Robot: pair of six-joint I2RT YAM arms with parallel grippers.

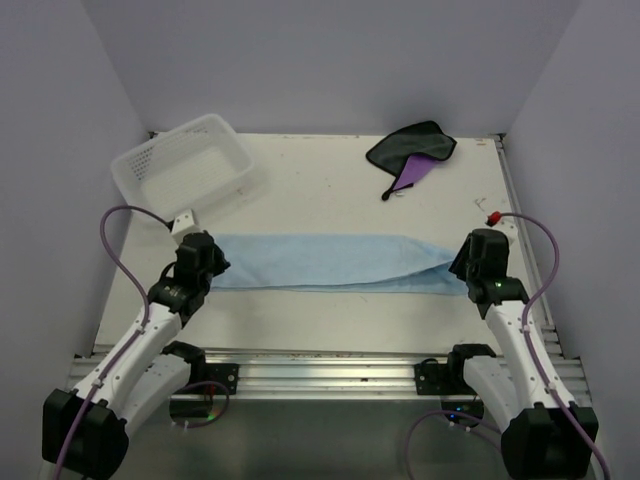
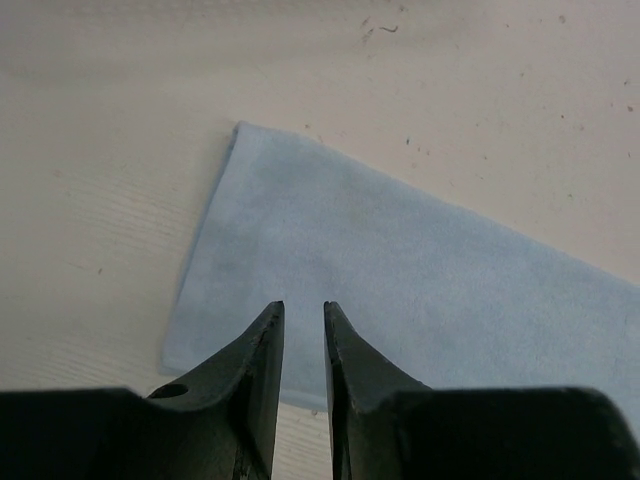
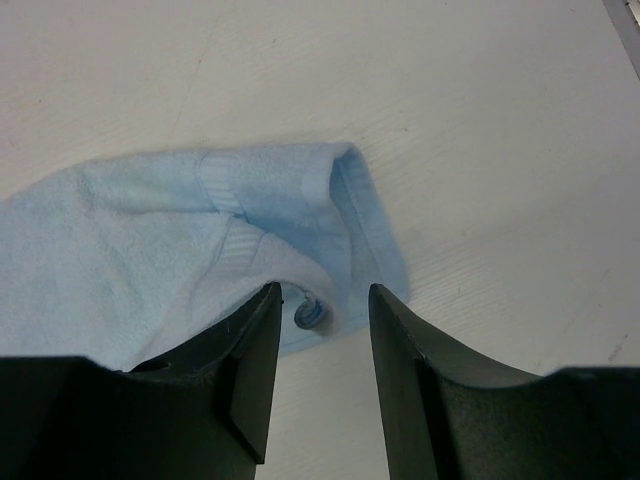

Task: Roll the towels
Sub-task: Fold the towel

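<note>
The light blue towel [image 1: 330,260] lies flat as a long folded strip across the near table. My left gripper [image 1: 212,262] hovers over its left end. In the left wrist view, the left gripper [image 2: 303,305] stands open by a narrow gap above the towel [image 2: 400,270], with nothing pinched. My right gripper [image 1: 465,262] is at the strip's right end. Its jaws [image 3: 323,288] are open, with the curled towel end [image 3: 250,230] lying just ahead of them. The purple towel with its dark face [image 1: 412,150] lies crumpled at the back right, away from both grippers.
A white lattice basket [image 1: 165,138] stands tilted at the back left, just beyond the left arm. A small red plug [image 1: 492,217] sits on the right arm's wrist camera. The metal rail [image 1: 320,365] runs along the front edge. Walls close in on three sides.
</note>
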